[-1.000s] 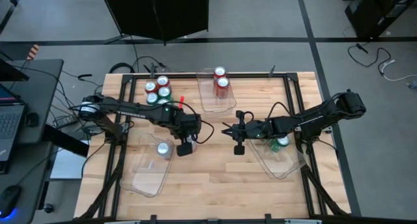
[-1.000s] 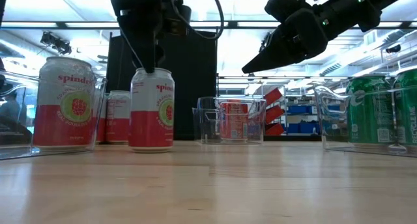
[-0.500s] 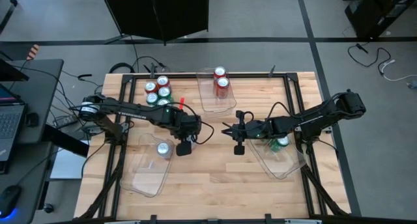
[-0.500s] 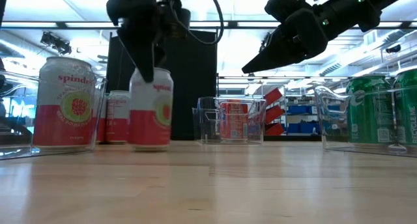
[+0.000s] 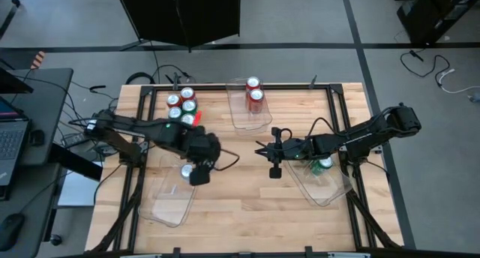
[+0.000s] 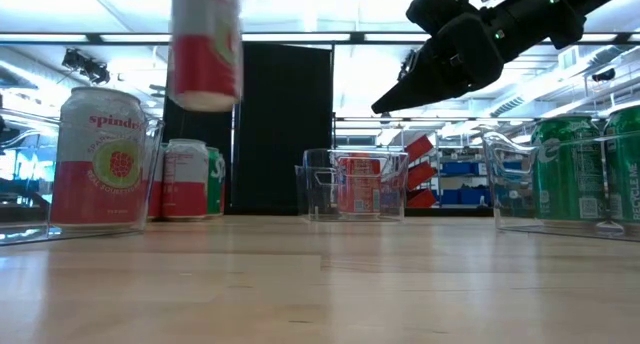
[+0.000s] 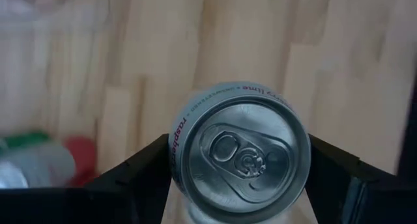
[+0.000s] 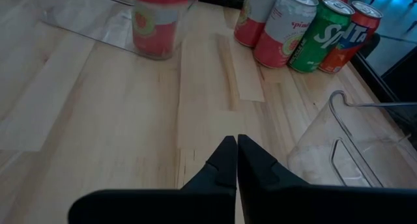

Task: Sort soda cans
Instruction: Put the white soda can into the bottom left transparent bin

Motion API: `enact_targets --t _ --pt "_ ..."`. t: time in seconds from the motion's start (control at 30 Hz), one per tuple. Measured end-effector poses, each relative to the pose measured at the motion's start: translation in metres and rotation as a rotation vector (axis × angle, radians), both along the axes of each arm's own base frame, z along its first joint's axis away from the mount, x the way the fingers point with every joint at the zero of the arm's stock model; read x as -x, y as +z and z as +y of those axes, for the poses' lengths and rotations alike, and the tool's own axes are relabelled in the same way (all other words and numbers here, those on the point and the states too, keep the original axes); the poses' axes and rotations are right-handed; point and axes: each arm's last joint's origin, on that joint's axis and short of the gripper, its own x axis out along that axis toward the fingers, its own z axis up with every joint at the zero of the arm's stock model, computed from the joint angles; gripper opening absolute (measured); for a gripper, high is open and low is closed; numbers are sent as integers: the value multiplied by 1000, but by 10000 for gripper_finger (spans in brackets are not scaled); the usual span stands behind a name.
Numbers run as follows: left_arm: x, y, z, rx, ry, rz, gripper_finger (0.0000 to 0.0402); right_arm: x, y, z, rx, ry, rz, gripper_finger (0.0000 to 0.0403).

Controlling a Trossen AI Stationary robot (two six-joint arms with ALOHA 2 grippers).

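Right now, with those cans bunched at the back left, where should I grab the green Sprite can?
Take the green Sprite can by its upper wall just under the rim, coming straight down. It stands upright, squeezed between a white can and a red can, so only its top looks free for the end effector.

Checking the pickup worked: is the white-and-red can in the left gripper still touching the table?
Apart. The low view shows the lifted can hanging clear above the table, open air beneath it. The left wrist view shows the left gripper clamped on its sides.
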Motion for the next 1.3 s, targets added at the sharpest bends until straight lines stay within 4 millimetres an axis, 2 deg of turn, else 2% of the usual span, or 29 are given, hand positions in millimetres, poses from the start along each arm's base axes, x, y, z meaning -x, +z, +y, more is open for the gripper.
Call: enact_targets --t 0.23,0.47,0.73,0.93,1.03,1.3 --pt "33 4 -38 63 133 118 277 0 0 0 2 1 0 0" --pt "52 5 -75 99 181 110 277 0 0 0 9 4 1 0" --pt "81 4 -111 174 326 147 277 0 0 0 9 3 -1 1" --pt "92 4 -118 155 377 150 277 0 0 0 9 3 -1 1" --pt "92 -8 -118 120 368 170 277 0 0 0 9 3 -2 0" --pt "88 -59 -122 103 261 162 277 0 1 0 13 7 -7 0"
